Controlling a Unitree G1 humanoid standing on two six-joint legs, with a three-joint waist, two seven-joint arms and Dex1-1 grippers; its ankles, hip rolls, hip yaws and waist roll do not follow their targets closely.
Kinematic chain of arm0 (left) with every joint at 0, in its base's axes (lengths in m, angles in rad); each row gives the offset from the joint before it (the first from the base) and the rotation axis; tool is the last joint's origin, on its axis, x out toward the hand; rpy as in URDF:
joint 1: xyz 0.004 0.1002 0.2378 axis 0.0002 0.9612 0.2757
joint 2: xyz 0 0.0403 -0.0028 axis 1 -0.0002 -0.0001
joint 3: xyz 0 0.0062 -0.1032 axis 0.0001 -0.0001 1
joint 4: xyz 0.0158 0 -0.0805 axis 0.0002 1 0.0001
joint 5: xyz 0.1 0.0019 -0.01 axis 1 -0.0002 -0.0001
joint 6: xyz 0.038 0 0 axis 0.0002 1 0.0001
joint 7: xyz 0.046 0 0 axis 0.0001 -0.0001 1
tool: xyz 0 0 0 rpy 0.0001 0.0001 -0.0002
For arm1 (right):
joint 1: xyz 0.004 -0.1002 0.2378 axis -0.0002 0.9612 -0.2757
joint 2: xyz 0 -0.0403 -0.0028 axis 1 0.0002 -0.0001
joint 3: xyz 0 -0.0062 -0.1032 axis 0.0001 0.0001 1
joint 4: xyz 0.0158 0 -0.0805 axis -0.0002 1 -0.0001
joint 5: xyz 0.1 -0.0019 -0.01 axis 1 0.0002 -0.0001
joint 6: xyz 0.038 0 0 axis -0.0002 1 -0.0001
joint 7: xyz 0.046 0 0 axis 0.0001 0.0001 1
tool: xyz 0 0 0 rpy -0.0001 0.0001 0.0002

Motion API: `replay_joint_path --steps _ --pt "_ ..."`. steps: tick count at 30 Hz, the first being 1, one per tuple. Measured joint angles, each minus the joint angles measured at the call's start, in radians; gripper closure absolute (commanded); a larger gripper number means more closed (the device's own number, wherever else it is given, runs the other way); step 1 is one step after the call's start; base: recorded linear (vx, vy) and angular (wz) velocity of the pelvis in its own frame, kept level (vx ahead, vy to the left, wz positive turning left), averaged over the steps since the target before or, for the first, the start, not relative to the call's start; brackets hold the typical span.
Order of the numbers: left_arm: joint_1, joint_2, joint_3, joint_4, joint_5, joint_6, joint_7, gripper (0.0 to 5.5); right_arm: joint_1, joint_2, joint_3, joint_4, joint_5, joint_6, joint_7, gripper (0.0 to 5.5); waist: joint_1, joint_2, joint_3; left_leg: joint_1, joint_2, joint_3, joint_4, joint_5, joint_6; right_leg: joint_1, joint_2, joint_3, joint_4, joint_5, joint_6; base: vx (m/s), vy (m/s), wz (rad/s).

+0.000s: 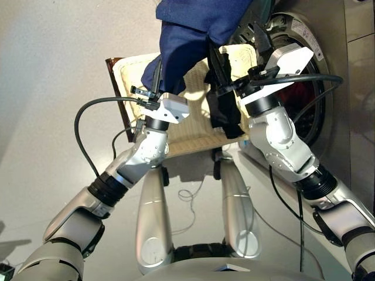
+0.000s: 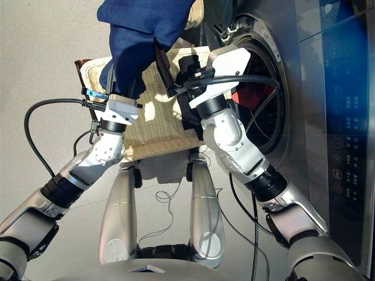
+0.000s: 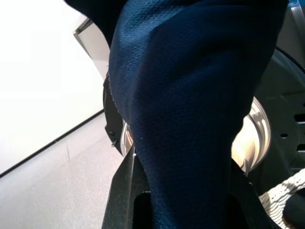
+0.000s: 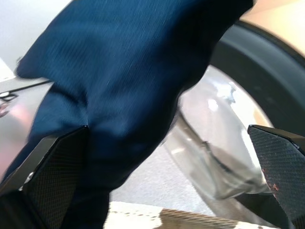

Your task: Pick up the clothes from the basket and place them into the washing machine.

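Pale grey floor (image 1: pixel 53 70); dark glossy appliance panel (image 2: pixel 345 111) with faint icons at the right edge.

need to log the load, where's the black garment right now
In the head views the black garment lies on the basket, at its side nearest the washing machine, just beside the right gripper's wrist and below the raised navy garment.

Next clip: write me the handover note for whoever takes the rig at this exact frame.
Left gripper: jaws shut on the navy garment, lifted above the basket.
Right gripper: jaws wide open beside the same cloth, over the basket's machine-side end.
Black garment: lying in the basket.
Coral-red garment: red cloth shows inside the drum of the washing machine.
Done: coral-red one in.
Left: carry the navy one into the drum, then fetch the black one.
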Motion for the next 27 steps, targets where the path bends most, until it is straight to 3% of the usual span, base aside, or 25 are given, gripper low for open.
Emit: replay_joint_path --steps 22,23,24,25,27 --pt "-0.009 0.01 -0.008 0.0 -0.029 0.0 -0.055 5.5 -0.128 -0.002 0.084 0.0 0.129 0.006 0.126 0.0 0.023 0.0 0.0 -0.008 -0.013 -0.009 0.004 0.005 0.005 -0.006 -0.012 -0.006 0.013 -0.004 0.005 0.0 0.0 0.0" --pt "-0.009 0.011 -0.009 0.0 -0.029 0.0 -0.056 5.5 -0.13 -0.002 0.084 0.0 0.132 0.006 0.128 1.01 0.023 0.0 0.0 -0.008 -0.013 -0.01 0.004 0.006 0.005 -0.006 -0.012 -0.006 0.013 -0.004 0.005 0.0 0.0 0.0" --pt "-0.009 0.011 -0.009 0.0 -0.029 0.0 -0.056 5.5 -0.133 -0.001 0.084 0.0 0.14 0.006 0.128 3.49 0.023 0.0 0.0 -0.008 -0.013 -0.01 0.004 0.006 0.005 -0.006 -0.012 -0.006 0.014 -0.004 0.005 0.0 0.0 0.0" --pt "-0.009 0.011 -0.01 0.0 -0.029 0.0 -0.057 5.5 -0.135 -0.001 0.084 0.0 0.141 0.006 0.128 5.5 0.023 0.0 0.0 -0.008 -0.013 -0.01 0.004 0.006 0.005 -0.006 -0.012 -0.006 0.014 -0.003 0.005 0.0 0.0 0.0" --pt "-0.009 0.011 -0.017 0.0 -0.029 0.0 -0.064 5.5 -0.135 -0.001 0.084 0.0 0.143 0.006 0.127 5.5 0.023 0.0 0.0 -0.008 -0.013 -0.01 0.003 0.006 0.005 -0.006 -0.012 -0.006 0.013 -0.003 0.005 0.0 0.0 0.0"
